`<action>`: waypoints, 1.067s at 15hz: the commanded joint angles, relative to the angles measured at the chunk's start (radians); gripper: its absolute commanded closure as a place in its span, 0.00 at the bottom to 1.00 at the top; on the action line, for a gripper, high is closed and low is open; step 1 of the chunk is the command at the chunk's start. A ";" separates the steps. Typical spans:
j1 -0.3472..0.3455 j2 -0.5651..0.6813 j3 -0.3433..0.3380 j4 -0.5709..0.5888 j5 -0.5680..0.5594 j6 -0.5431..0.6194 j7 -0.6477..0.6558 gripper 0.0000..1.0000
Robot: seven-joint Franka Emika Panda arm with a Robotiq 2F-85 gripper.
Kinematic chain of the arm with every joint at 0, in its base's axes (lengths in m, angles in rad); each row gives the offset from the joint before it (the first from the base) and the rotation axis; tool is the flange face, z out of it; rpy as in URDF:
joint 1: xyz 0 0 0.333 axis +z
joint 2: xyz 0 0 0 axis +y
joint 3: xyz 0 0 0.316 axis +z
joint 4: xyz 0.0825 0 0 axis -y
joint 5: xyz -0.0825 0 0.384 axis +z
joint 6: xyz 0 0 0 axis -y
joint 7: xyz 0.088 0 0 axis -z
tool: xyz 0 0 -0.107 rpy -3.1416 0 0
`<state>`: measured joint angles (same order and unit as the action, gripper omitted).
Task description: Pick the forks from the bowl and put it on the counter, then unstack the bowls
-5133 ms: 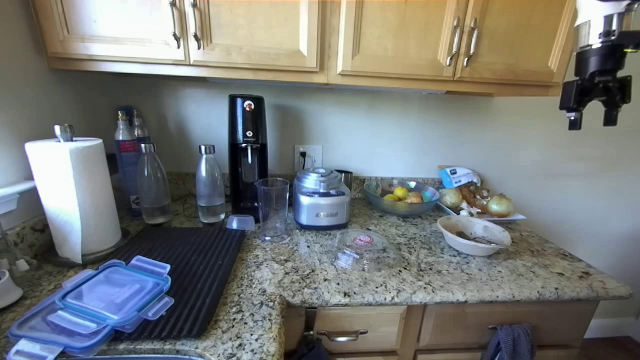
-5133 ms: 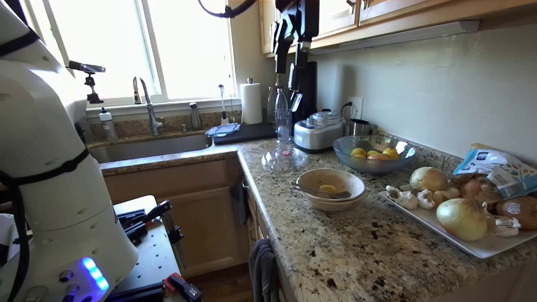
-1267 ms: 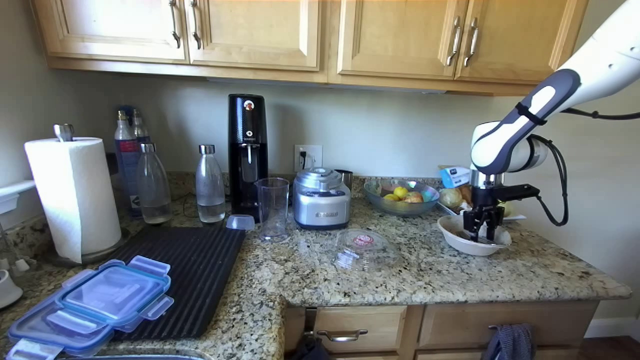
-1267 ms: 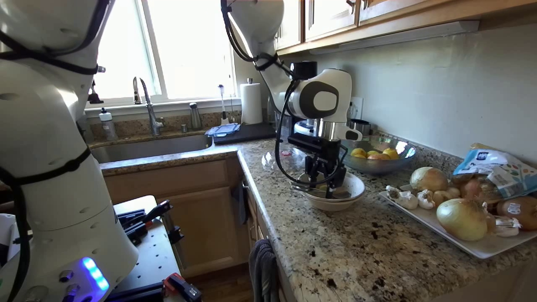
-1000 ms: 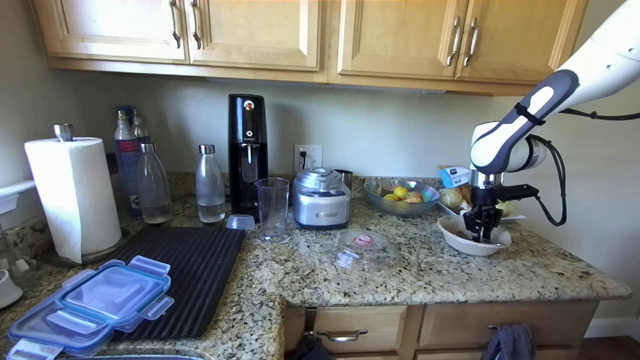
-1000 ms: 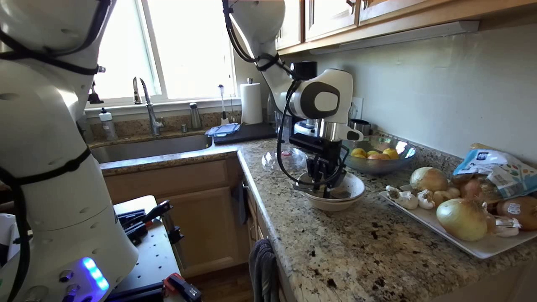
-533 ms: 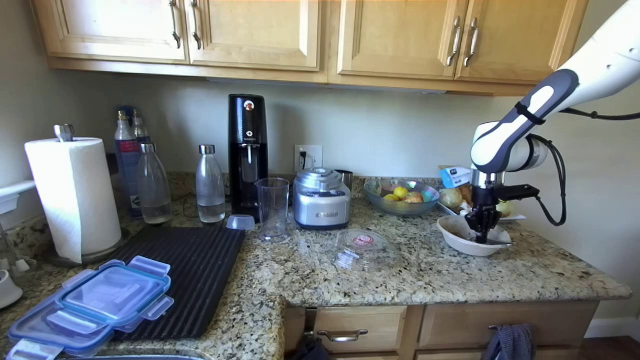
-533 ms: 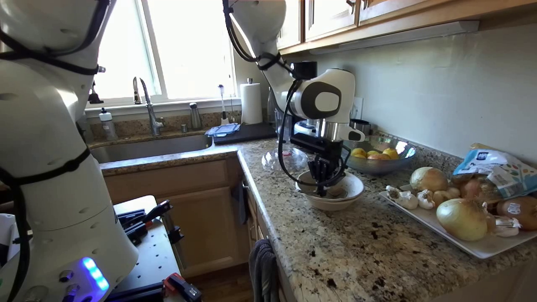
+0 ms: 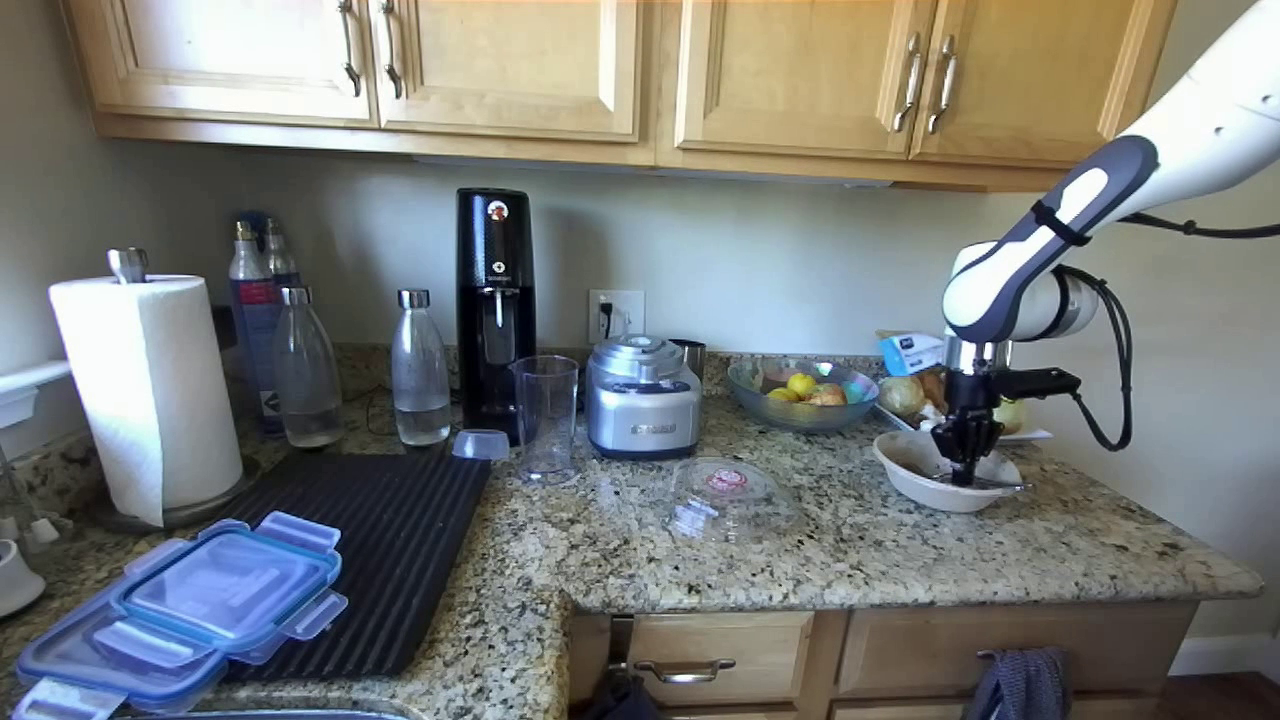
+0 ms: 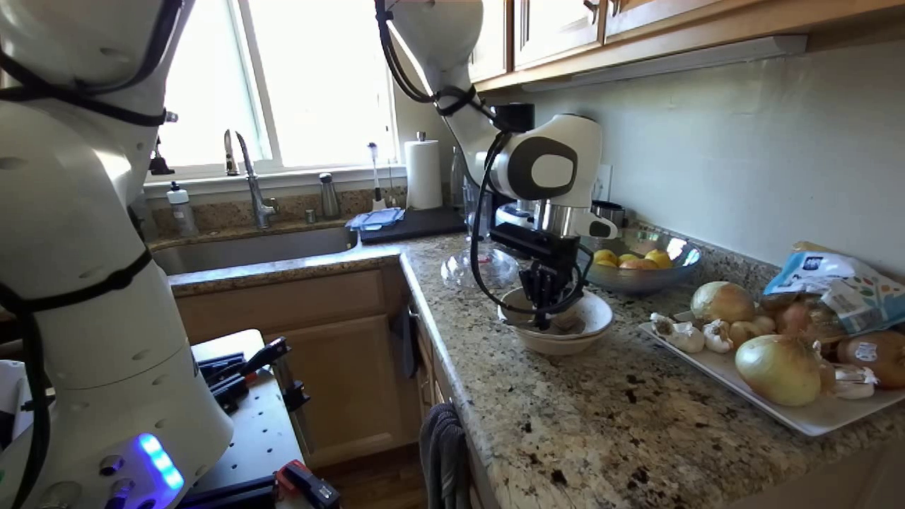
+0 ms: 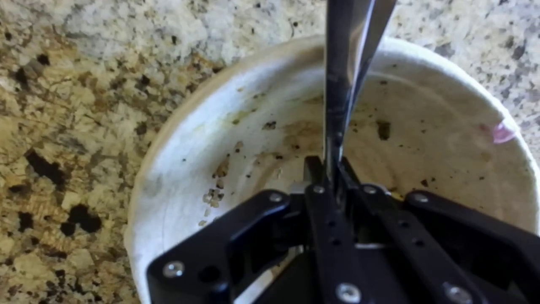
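Clamping the forks between the fingertips of the gripper, drawn nearly together on the metal, low inside the upper bowl, nested in a matching bowl (showing two forks, parted in a narrow V toward the far end). Running almost straight up the wrist view from the fingertips, leaning slightly right, crossing the rim and reaching out over the counter. Pointing right in an exterior view, with handles close to level and reaching just past the bowl's edge. Cannot tell whether touching the rim or passing just above it. Cannot make out the tined ends clearly.
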<state>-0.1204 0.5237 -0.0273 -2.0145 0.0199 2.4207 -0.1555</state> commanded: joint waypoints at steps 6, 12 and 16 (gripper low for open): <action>0.010 -0.162 0.006 -0.057 0.004 -0.110 0.002 0.93; 0.040 -0.212 0.047 -0.050 0.057 -0.166 0.020 0.93; 0.084 -0.213 0.092 -0.058 0.132 -0.110 0.059 0.93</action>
<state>-0.0659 0.3557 0.0431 -2.0209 0.1004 2.2713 -0.1362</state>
